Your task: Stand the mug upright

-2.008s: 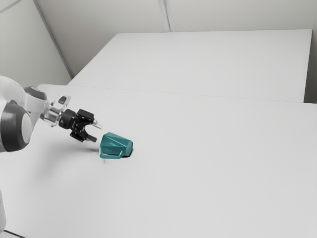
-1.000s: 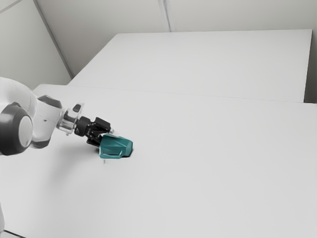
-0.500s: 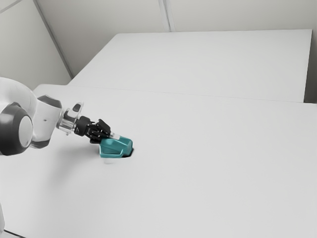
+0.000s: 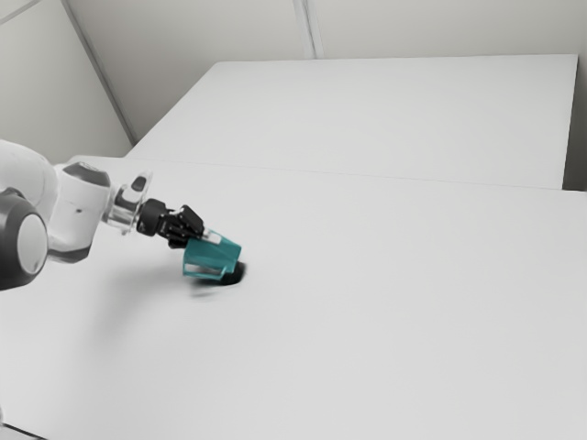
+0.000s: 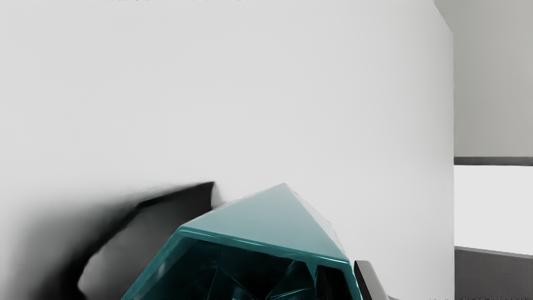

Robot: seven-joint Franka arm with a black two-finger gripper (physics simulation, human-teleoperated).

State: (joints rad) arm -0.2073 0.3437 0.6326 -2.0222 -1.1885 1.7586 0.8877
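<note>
The teal faceted mug (image 4: 211, 257) is on its side, a little above the table (image 4: 367, 302) with a dark shadow under it. Its open mouth faces the exterior view's left and its handle hangs on the lower side. My gripper (image 4: 207, 236) is shut on the mug's upper wall near the rim. In the wrist view the mug (image 5: 266, 221) shows its rim and dark inside. There the gripper (image 5: 352, 279) pinches the wall, one finger outside and a dark one inside; their lower parts are cut off.
A second pale surface (image 4: 394, 119) stands beyond the table, near the walls. The arm comes in from the exterior view's left. In the wrist view, the mug's shadow spreads over the table (image 5: 250, 104), whose edge runs down past the outer finger's side.
My fingers, apart at first, moved to the mug and closed on its wall. The mug has since risen off the table with the gripper, and its shadow has separated from it.
</note>
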